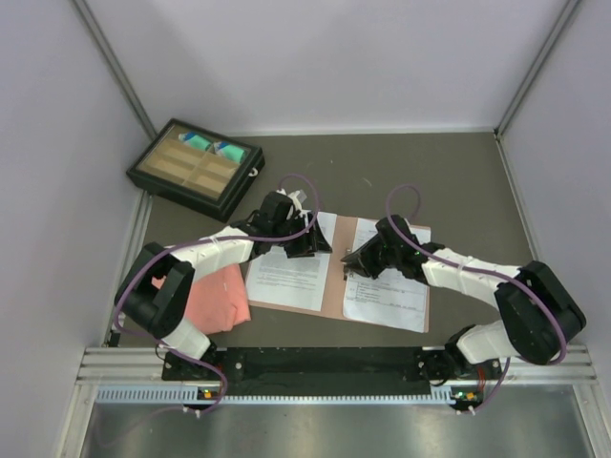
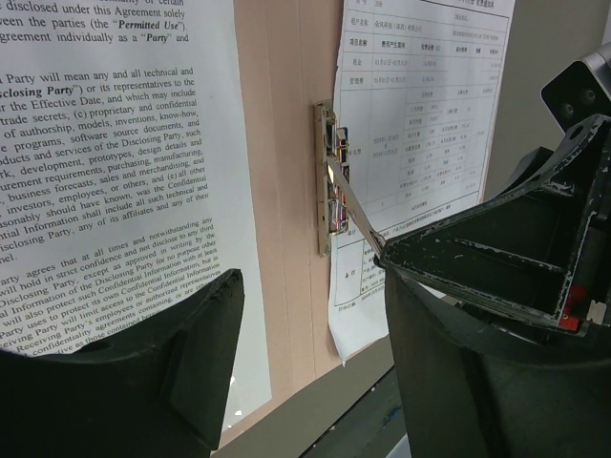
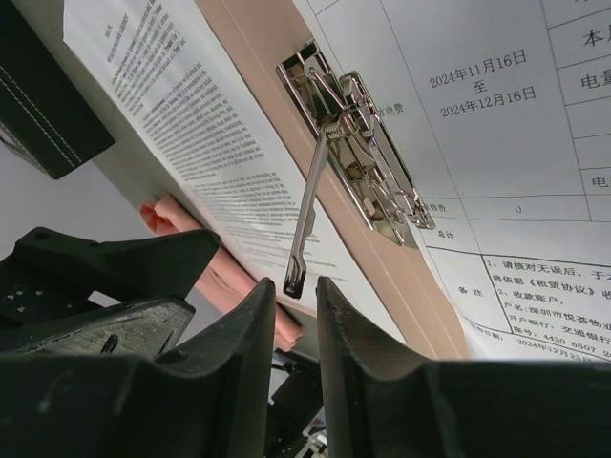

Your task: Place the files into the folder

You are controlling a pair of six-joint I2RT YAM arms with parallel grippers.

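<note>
Lying open in the middle of the bench (image 1: pixel 430 181) in the top view, the tan folder (image 1: pixel 336 281) carries both files: the dense-text sheet (image 1: pixel 286 277) on its left half and the table sheet (image 1: pixel 391 296) on its right half, both flat, with a bare strip of folder between them. The left pincer (image 1: pixel 307 246) hangs over the upper right corner of the dense-text sheet, and the right pincer (image 1: pixel 355 262) sits near it over the bare strip; how wide either stands cannot be read from this height. A pink cloth (image 1: pixel 215 301) lies just beside the folder's left edge, and a black tray (image 1: pixel 196 167) sits in the upper left of the frame, well apart. In the left wrist view the left pincer's fingers (image 2: pixel 124 382) stand wide apart at the bottom of the frame with nothing held between them. The dense-text sheet fills the left, the table sheet the upper right, and on the tan strip between them sits a metal clip (image 2: pixel 329 181), its lever (image 2: pixel 353 205) raised and slanting to the lower right. In the right wrist view the right pincer's fingers (image 3: pixel 229 363) are nearly closed, leaving a narrow slit. The lever's tip stands at the mouth of that slit; whether it is pinched cannot be told.
</note>
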